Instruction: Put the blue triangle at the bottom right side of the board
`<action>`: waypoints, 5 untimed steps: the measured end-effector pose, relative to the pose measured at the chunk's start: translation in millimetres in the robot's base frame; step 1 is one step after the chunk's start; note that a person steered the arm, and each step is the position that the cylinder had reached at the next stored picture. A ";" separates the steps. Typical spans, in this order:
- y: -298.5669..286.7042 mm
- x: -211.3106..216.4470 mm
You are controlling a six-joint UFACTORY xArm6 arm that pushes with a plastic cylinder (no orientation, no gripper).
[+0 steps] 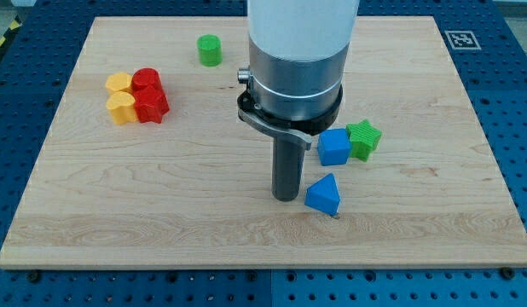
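The arm hangs upright over the board (161,213). My tip (286,199) stands just left of the blue triangle (323,195), apparently touching; contact is unclear.

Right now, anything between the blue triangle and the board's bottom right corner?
No. In the camera view, only bare wood lies between the blue triangle and that corner of the board.

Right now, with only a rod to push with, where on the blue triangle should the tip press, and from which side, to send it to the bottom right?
There are no fingers, so push. Press the blue triangle on its upper-left face, from the view's upper left. My tip sits just left of it, so I would probably shift slightly up first. Its slanted faces may make it turn if hit off-centre.
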State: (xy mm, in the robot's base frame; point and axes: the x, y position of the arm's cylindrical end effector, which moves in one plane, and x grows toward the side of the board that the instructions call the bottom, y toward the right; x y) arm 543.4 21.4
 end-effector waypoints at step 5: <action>50.4 -6.4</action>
State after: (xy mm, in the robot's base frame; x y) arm 537.0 71.8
